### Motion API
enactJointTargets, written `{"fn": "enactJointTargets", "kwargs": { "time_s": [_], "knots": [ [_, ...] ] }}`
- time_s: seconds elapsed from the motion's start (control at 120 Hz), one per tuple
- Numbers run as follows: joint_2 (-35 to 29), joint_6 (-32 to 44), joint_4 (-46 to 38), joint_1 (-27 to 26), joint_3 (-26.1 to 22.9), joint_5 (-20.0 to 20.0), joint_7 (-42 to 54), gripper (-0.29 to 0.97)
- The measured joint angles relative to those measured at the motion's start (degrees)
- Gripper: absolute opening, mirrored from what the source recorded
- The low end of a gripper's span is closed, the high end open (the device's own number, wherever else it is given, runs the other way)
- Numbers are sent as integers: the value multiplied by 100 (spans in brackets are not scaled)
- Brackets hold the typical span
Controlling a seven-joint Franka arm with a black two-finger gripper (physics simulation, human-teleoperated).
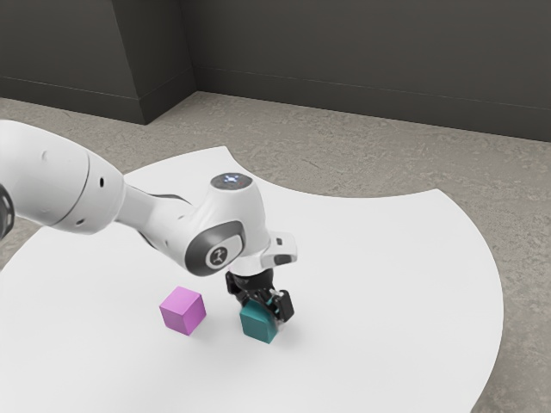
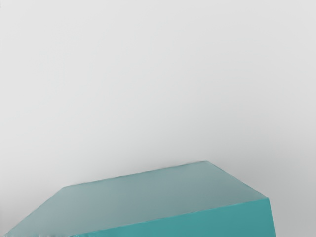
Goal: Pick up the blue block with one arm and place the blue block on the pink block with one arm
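White table [image 1: 413, 258]: pincer [image 1: 260, 301] down at blue block [image 1: 256, 325]; pink block [image 1: 182, 310] near.

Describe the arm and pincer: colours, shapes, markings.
The arm is glossy white with rounded, bulbous links. One grey joint cap carries a small white logo, and a blue light glows on the joint above it. No loose cables show. The pincer is black, under a white wrist housing.

White round table [image 1: 413, 258] — grey floor [image 1: 387, 146]
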Motion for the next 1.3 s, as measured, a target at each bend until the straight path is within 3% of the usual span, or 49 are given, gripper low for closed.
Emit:
{"fn": "enactJointTargets", "kwargs": {
  "time_s": [0.2,0.708,0.967,1.3],
  "knots": [
    [3,-45,-4,-16,41,-6,8,66],
    [3,-71,0,-26,52,1,-4,46],
    [-16,-85,3,-27,52,7,-24,45],
    [-36,-149,4,-27,52,41,-73,35]
  ]
}}
